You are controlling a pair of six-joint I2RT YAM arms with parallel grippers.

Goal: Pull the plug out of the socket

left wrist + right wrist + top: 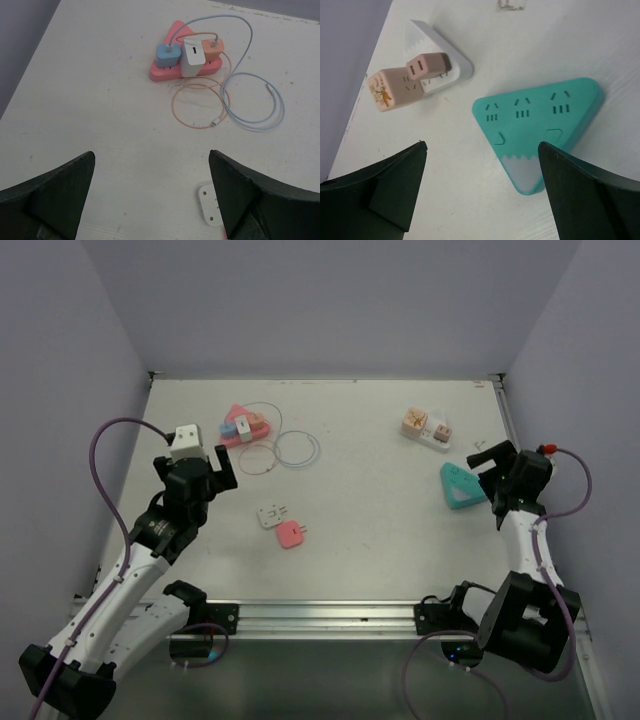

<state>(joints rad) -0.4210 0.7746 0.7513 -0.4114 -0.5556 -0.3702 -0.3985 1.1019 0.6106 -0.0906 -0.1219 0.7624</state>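
Desk [380, 550] off-white, faint specks; teal socket [535, 125] near right edge, pale grey tip with zigzag border; white socket [451, 59] at far right, bearing dusty-pink plug [427, 65] and peach plug [390, 90] with orange floral print; pink socket [170, 72] at far left, bearing blue plug [166, 54], white plug [192, 57], orange plug [212, 46]; orange cable [175, 105]; light-blue cable [277, 107]; loose white adapter [271, 514] and pink adapter [290, 533] mid-desk.

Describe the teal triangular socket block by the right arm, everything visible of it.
The teal triangular plastic socket block lies flat on the white table, socket face up. Its corners are rounded, and one corner is pale grey-white with a zigzag border. Three sets of slot openings run along one edge, with two small curved marks below them. No plug sits in it. Only the table touches it; the open right pincer hovers close and seems clear of it.
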